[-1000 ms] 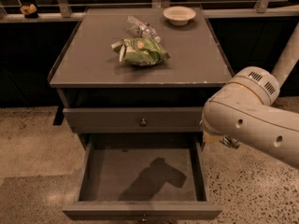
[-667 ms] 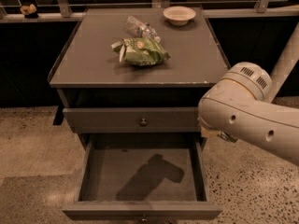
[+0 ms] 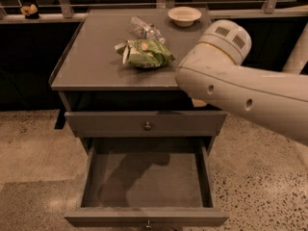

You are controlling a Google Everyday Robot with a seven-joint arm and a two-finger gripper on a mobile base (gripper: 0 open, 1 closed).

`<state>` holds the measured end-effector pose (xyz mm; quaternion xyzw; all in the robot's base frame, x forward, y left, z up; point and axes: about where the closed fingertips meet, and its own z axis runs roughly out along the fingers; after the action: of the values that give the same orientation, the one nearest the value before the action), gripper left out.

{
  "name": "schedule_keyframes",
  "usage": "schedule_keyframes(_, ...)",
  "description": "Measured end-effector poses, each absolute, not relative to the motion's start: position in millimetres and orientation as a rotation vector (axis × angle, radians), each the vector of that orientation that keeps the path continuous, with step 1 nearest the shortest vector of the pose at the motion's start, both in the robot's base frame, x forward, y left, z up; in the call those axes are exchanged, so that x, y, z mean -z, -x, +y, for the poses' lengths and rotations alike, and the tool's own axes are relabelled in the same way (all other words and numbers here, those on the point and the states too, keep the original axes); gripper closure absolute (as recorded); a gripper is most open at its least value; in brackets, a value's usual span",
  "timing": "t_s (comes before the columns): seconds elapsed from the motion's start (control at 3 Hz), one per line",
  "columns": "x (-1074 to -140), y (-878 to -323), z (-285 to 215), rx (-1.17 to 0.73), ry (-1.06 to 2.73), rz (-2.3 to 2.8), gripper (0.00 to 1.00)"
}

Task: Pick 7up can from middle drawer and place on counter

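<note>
The middle drawer [image 3: 96, 177] is pulled open at the bottom of the view. Its grey floor shows only the arm's shadow. No 7up can shows in the drawer or on the counter [image 3: 91, 61]; it is hidden or out of view. My white arm [image 3: 240, 88] reaches in from the right across the counter's front right corner. My gripper is not in view; it lies somewhere behind the arm's bulky white link.
On the counter lie a green chip bag [image 3: 144, 53], a clear plastic bottle [image 3: 144, 29] behind it and a white bowl [image 3: 184, 15] at the back. The top drawer [image 3: 115, 123] is shut. Speckled floor surrounds the cabinet.
My arm has swung left and upward, from beside the drawers to in front of the counter's right corner. Its shadow in the open drawer has shifted left.
</note>
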<state>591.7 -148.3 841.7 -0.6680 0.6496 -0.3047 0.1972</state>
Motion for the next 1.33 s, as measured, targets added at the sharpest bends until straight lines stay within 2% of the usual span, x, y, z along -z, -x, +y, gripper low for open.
schedule_keyframes(0.33, -883, -620, -120, 0.956, 1.908, 1.682, 1.0)
schedule_keyframes(0.67, -892, -652, -115, 0.95, 1.936, 1.593, 1.0)
schedule_keyframes(1.33, -895, -655, -110, 0.952, 1.945, 1.556, 1.0)
